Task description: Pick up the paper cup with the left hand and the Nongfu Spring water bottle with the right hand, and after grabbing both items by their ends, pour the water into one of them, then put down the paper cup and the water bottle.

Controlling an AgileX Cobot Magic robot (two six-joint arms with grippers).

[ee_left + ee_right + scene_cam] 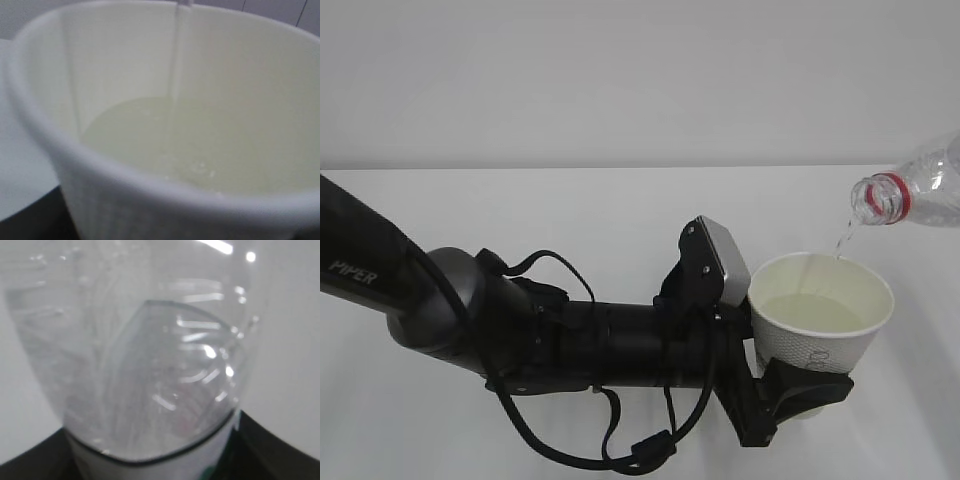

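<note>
Pour step in hand. My left hand (798, 392) clamps small white tapered paper cup (820, 322) low on its wall, held upright above white tabletop (520, 200), toward right edge. My right hand out of exterior view; wrist view shows it closed around tall clear plastic Nongfu Spring water bottle (910, 190), tipped mouth-down just above cup's far rim. Thin stream of clear water (842, 238) falls in (cup roughly half full). Next: tip bottle back upright, set both down. Loose black cables (610, 445) hang beneath my left arm; nothing else nearby.
</note>
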